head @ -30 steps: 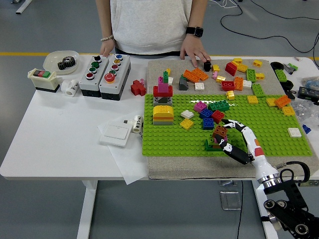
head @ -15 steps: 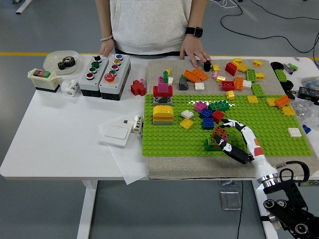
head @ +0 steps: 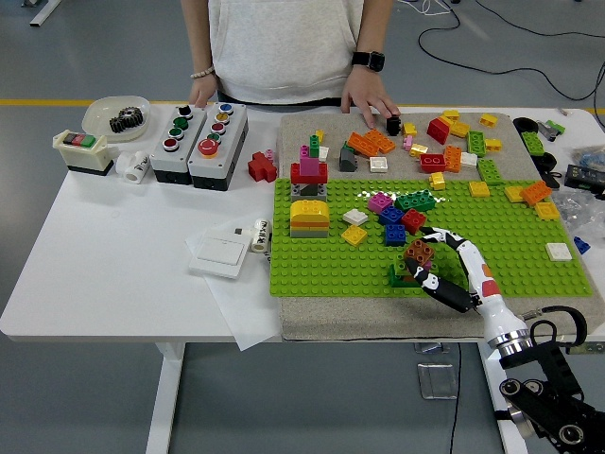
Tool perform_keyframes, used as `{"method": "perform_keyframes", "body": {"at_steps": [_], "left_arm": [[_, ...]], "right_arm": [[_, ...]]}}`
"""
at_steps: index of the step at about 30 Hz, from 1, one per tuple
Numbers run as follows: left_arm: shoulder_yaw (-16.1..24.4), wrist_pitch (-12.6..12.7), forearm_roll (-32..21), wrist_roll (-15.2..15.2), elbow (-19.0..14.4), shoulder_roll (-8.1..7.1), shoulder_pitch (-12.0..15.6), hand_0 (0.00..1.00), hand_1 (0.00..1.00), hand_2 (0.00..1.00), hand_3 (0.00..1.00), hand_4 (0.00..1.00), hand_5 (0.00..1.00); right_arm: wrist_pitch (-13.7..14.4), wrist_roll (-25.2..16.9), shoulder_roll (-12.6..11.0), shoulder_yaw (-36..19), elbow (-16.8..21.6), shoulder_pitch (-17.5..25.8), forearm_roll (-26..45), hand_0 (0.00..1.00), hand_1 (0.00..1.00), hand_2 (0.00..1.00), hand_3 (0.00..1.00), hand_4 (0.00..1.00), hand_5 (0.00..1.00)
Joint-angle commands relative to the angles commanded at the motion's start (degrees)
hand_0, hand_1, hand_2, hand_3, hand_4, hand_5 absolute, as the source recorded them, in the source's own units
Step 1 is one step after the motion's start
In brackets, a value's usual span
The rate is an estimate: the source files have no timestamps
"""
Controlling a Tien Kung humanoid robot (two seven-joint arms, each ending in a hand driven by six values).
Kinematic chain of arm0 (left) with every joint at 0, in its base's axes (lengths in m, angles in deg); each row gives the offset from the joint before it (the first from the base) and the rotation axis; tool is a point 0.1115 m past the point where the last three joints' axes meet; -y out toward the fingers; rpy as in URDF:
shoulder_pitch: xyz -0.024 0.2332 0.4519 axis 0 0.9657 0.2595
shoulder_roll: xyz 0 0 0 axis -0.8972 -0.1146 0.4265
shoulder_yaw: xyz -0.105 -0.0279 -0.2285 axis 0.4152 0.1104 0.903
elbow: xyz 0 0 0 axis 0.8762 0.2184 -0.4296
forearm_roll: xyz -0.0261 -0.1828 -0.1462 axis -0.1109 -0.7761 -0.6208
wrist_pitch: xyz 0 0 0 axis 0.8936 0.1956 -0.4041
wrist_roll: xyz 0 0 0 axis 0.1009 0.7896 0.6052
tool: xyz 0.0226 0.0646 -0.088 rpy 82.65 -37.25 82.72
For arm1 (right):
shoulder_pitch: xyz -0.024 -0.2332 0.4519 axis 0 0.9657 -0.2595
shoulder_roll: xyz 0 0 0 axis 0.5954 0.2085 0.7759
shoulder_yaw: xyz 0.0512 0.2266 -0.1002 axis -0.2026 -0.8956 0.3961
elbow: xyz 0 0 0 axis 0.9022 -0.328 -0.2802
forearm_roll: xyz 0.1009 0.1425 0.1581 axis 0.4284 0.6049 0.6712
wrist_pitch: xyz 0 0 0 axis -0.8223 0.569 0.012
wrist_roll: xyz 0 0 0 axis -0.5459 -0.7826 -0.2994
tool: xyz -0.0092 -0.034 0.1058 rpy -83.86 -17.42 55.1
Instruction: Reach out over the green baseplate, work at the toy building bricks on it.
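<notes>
A: Where is the work being done?

B: Near the front edge of the green baseplate (head: 321, 270), right of its middle. The right hand (head: 427, 262) is reached in from the lower right corner of the table (head: 113, 274), and its fingers (head: 439, 236) are curled around a small stack topped by a brown brick (head: 418, 252), with a dark green brick (head: 399, 276) at its foot. The stack appears to be gripped, though the contact on the far side is hidden.

A: And the left hand?

B: None is seen.

A: What could go wrong?

B: If the stack is pulled sideways rather than straight up, the studs are likely to bind and the whole baseplate may be dragged over the beige mat (head: 312, 132) beneath it. The stack could also be split, with the brown brick lifted and the green one left behind.

A: Anything close enough to be struck?

B: A cluster of bricks just behind: a blue brick (head: 394, 234) and a red brick (head: 413, 219) could be knocked loose by the knuckles. The person's hand (head: 370, 97) is rested at the far edge, well apart.
</notes>
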Motion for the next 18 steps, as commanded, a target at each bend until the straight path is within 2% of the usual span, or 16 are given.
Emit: {"method": "perform_keyframes", "body": {"at_steps": [18], "left_arm": [[-0.2, 0.1, -0.2, 0.0, 0.0, -0.02, -0.2, 0.486, 0.585, 0.637, 0.580, 0.604, 0.677]], "right_arm": [[0.1, 0.0, 0.1, 0.1, 0.1, -1.0, 0.1, 0.925, 0.783, 0.801, 0.569, 0.845, 0.491]]}}
